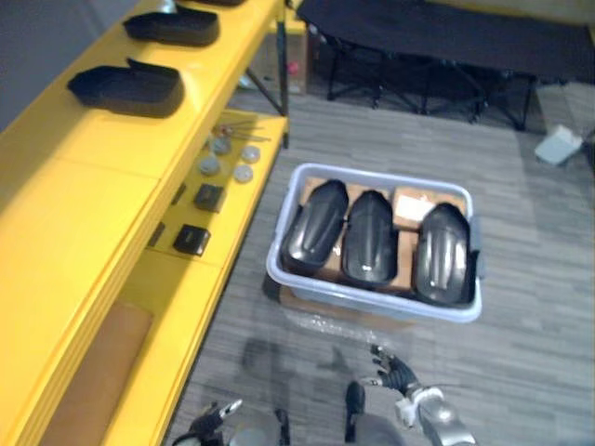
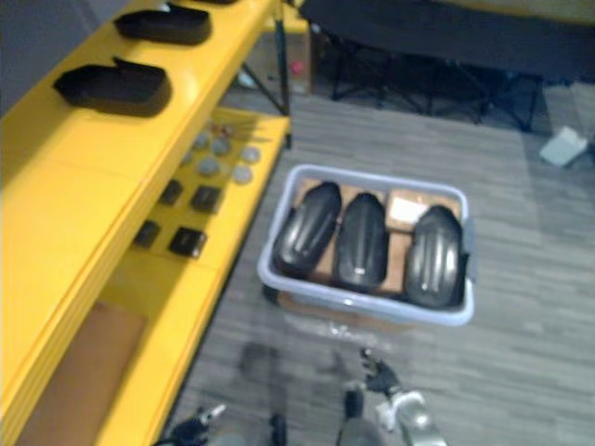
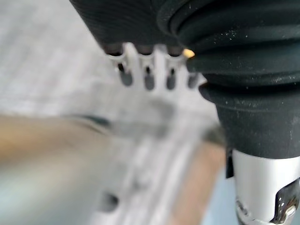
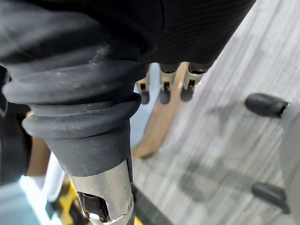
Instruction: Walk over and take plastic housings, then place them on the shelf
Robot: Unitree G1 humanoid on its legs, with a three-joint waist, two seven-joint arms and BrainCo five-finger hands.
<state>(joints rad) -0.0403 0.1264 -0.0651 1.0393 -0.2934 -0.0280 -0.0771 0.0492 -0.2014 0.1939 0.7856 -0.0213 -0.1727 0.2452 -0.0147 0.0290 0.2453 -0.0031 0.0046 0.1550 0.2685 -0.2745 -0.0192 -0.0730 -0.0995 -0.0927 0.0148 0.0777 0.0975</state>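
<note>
Three glossy black plastic housings (image 1: pixel 314 228) (image 1: pixel 369 237) (image 1: pixel 442 253) lie side by side on brown cardboard in a pale grey bin (image 1: pixel 372 302) on the floor ahead. Three more black housings (image 1: pixel 125 88) (image 1: pixel 172 26) rest on the top board of the yellow shelf (image 1: pixel 84 204) at the left. My right hand (image 1: pixel 395 372) hangs low in front of the bin, apart from it, its fingers relaxed and empty. My left hand (image 1: pixel 212 415) shows at the bottom edge near the shelf's foot, fingers loose, holding nothing.
The shelf's lower board carries several small grey discs (image 1: pixel 228 158), four small black blocks (image 1: pixel 206 197) (image 1: pixel 191 240) and a brown panel (image 1: pixel 93 372). A black folding cot (image 1: pixel 437 37) stands behind the bin. A white object (image 1: pixel 558 144) lies on the floor at the far right.
</note>
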